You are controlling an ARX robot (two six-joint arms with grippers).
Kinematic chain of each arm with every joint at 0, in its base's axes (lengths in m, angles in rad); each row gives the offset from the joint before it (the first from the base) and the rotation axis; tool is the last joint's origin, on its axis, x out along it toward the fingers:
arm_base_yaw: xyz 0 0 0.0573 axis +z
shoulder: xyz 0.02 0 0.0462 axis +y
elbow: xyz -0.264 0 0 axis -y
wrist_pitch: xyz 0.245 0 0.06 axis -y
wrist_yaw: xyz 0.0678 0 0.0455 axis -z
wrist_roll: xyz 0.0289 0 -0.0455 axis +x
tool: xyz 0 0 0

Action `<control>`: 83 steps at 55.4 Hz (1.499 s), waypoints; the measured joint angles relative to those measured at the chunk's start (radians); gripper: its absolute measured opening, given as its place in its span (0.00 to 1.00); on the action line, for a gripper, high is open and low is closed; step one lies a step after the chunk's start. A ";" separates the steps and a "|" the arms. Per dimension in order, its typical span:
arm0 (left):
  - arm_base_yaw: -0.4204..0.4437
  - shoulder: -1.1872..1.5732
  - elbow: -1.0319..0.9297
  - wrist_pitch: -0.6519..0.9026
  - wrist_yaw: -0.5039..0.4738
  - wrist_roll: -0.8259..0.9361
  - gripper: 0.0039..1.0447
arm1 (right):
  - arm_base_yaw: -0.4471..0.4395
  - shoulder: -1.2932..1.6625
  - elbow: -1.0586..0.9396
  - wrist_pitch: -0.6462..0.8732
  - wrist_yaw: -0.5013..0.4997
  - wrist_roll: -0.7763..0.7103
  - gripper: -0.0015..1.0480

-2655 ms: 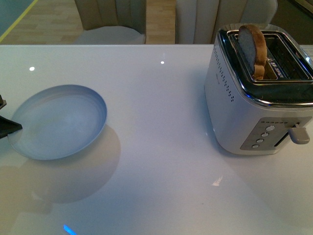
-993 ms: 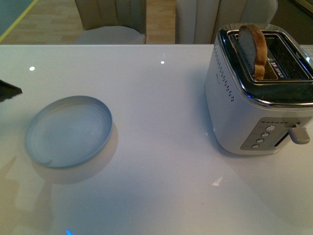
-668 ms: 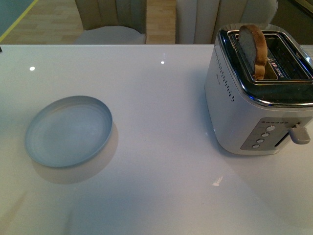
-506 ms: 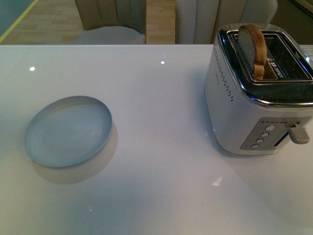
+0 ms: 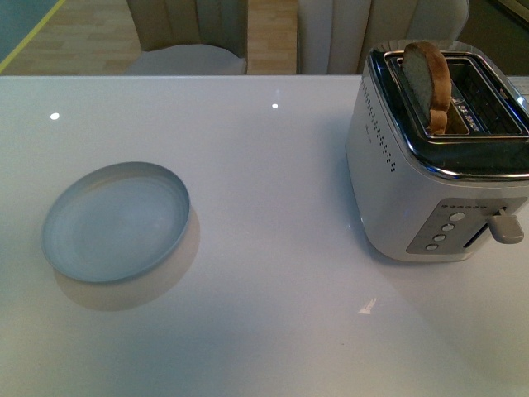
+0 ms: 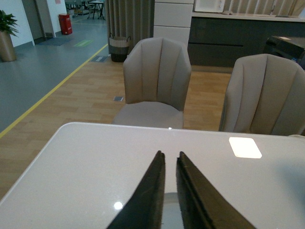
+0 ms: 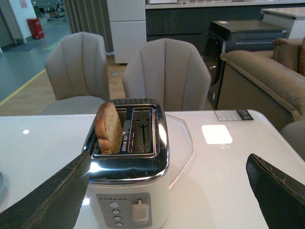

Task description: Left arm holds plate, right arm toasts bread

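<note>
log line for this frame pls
plate: flat on table, unheld | bread: upright in toaster slot | left end effector: shut, empty | right end effector: open

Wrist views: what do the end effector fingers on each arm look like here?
The left end effector has two black, matte, blade-like fingers that taper to narrow tips. The right end effector has broad, dark fingers with a matte, slightly worn surface and pale scuffed edges. No cables, markings or arm links show, and neither arm appears in the front view.

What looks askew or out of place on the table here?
Only the bread: it leans tilted in the toaster slot, sticking well above it. The plate lies flat and empty; nothing spilled or damaged.
</note>
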State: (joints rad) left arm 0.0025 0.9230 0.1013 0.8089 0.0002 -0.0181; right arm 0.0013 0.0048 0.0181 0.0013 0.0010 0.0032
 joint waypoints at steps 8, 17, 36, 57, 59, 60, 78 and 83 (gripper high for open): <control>0.000 -0.056 -0.064 0.006 0.000 0.003 0.02 | 0.000 0.000 0.000 0.000 0.000 0.000 0.92; 0.000 -0.182 -0.084 -0.096 0.000 0.004 0.02 | 0.000 0.000 0.000 0.000 0.000 0.000 0.92; 0.000 -0.435 -0.088 -0.328 0.000 0.004 0.02 | 0.000 0.000 0.000 0.000 0.000 0.000 0.92; 0.000 -0.638 -0.089 -0.524 0.000 0.006 0.02 | 0.000 0.000 0.000 0.000 0.000 0.000 0.92; 0.000 -0.652 -0.089 -0.537 0.000 0.006 0.02 | 0.000 0.000 0.000 0.000 0.000 0.000 0.92; 0.000 -0.658 -0.089 -0.544 0.000 0.006 0.02 | 0.000 0.000 0.000 0.000 0.000 0.000 0.92; 0.000 -0.888 -0.088 -0.797 0.000 0.007 0.02 | 0.000 0.000 0.000 0.000 0.000 0.000 0.92; 0.000 -0.913 -0.088 -0.805 0.000 0.007 0.02 | 0.000 0.000 0.000 0.000 0.000 0.000 0.92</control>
State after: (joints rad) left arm 0.0021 0.0097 0.0132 0.0036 -0.0002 -0.0113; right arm 0.0013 0.0048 0.0177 0.0013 0.0006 0.0036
